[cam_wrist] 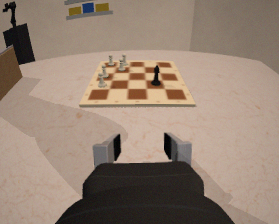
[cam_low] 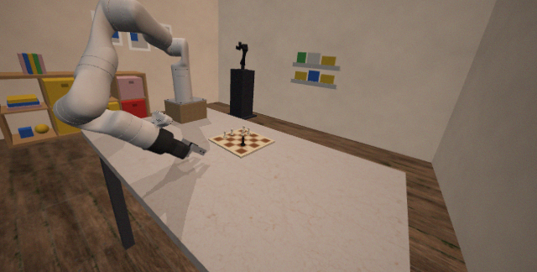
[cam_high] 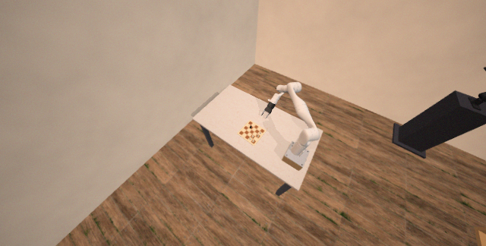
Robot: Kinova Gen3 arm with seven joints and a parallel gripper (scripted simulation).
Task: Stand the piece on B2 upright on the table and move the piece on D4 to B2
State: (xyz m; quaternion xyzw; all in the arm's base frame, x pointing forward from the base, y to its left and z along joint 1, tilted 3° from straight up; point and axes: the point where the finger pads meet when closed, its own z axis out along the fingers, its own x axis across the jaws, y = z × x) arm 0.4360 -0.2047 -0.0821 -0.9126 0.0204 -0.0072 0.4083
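Observation:
The chessboard lies flat on the table; its edge labels are too small to read. A black piece stands upright, second row from the wrist view's near edge, fourth column from the left. A white piece stands upright in the fourth row, second column. Other white pieces stand upright in the left columns: one in the second row, one behind it, and two in the far row. My gripper is open and empty, above the table beside the board.
The robot's base block stands on the table, left of the board in the wrist view. The white pieces stand close together on the base side of the board. A dark pedestal stands beyond the table.

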